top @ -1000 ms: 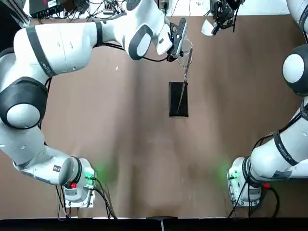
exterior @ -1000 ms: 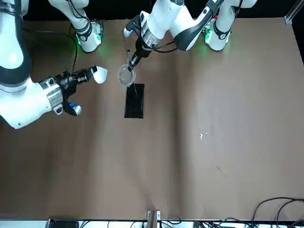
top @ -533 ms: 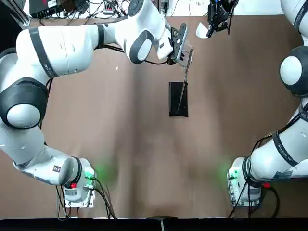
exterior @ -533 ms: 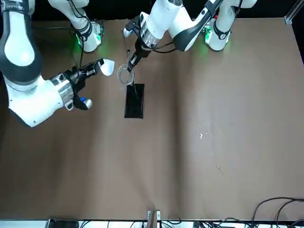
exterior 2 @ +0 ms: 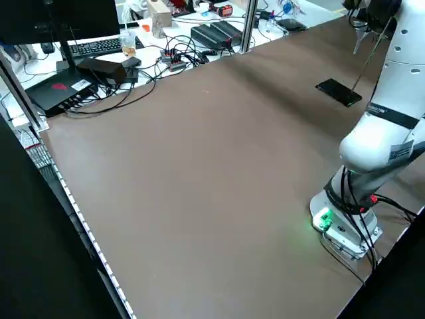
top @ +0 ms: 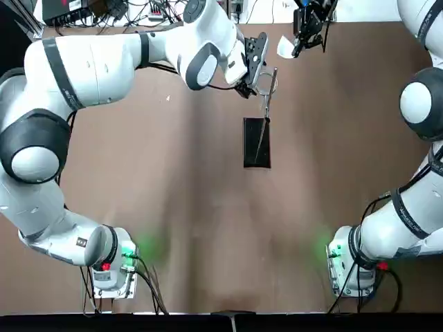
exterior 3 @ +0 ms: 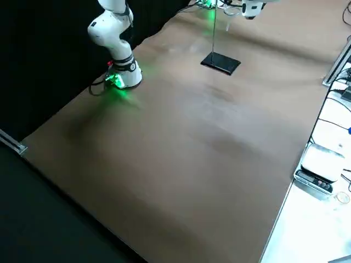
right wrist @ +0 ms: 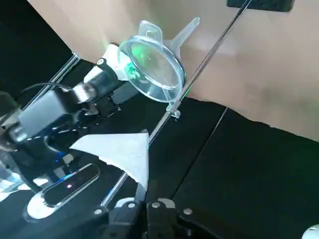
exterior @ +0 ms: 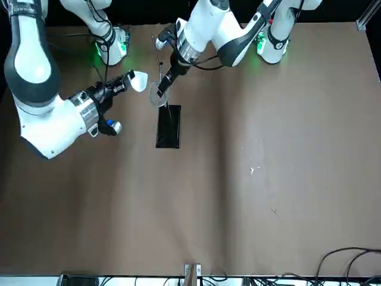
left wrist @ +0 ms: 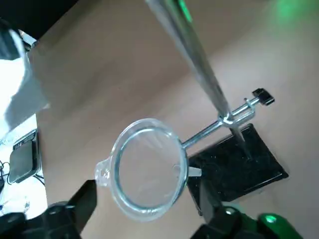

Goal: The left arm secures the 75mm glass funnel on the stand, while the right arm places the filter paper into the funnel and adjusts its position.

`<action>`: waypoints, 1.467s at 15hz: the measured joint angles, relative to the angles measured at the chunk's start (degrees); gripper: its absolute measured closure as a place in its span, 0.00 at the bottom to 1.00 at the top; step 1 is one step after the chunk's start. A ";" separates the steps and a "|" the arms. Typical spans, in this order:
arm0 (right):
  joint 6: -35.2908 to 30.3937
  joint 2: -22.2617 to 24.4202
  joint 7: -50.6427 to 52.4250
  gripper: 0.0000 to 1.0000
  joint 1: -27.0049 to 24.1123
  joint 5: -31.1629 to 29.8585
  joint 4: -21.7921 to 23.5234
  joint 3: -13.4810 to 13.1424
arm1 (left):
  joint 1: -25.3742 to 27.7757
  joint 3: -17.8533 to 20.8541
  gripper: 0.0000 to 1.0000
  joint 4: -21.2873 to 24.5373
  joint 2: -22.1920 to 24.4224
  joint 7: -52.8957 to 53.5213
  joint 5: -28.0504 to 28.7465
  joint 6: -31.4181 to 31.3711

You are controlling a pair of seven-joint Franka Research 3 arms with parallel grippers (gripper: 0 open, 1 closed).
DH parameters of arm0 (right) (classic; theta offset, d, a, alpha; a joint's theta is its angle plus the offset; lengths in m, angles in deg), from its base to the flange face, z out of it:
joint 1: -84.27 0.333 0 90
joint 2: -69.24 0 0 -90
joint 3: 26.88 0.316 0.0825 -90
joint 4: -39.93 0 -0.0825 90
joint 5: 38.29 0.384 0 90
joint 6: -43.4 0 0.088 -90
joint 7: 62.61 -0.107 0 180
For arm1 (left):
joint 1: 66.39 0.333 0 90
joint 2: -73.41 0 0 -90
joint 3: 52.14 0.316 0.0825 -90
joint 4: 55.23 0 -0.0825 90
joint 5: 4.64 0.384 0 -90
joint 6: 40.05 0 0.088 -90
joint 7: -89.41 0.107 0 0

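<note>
Brown tabletop (top: 194,221) lay under the whole setup; past its far edge, beyond the stand (top: 257,155) from the arm bases, a white surface (top: 374,11) carried loose cables (top: 142,15). Stand: flat black base, upright metal rod (left wrist: 197,59), wire ring (left wrist: 183,146) held out from the rod by a clamp (left wrist: 235,119).

Glass funnel (left wrist: 149,169): seated in the stand's ring, above tabletop level, its stem pointing downward.

Left hand (left wrist: 148,188): by the top of the stand, at the funnel. Fingers stood wide apart, one toward each side of the funnel; contact with the glass could not be told.

Right hand (right wrist: 144,191): raised, to the right of the stand and farther out from the arm bases. Fingers were narrow, pinching the white filter paper (right wrist: 124,152) by one end. Paper was folded, near the funnel but apart from it.
</note>
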 joint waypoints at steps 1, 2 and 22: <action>0.00 -0.46 0.00 0.99 0.38 0.00 0.11 0.00 | 0.27 0.02 0.00 -0.08 0.00 0.03 0.02 0.16; 0.00 -1.06 0.00 0.99 0.81 0.00 0.25 0.00 | 0.66 0.03 0.00 -0.20 0.01 0.04 0.02 0.71; 3.75 -7.55 0.18 0.79 6.00 0.66 2.35 -0.08 | 22.13 -1.67 0.00 -12.65 2.68 -36.44 6.23 43.94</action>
